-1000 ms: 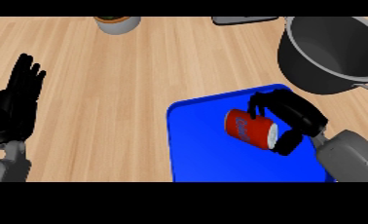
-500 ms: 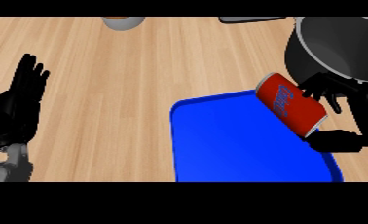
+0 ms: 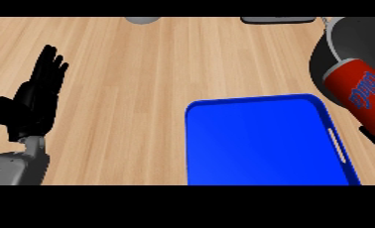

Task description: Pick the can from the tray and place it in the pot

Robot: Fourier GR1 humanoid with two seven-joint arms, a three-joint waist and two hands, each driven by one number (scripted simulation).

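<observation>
The red can (image 3: 354,91) is off the blue tray (image 3: 256,142), just past its far right corner, overlapping the dark pot's (image 3: 328,48) rim. Its long axis slants, upper end toward the pot. The right hand (image 3: 367,132) barely shows and its grip cannot be told. The left hand (image 3: 36,95) rests open, well left of the tray.

The tray (image 3: 264,142) is set on the counter (image 3: 161,73) at the near right. The pot (image 3: 344,43) is placed behind it, far right, with the can (image 3: 355,90) at its near rim. The left hand (image 3: 36,98) is rested at the left edge, well apart.
</observation>
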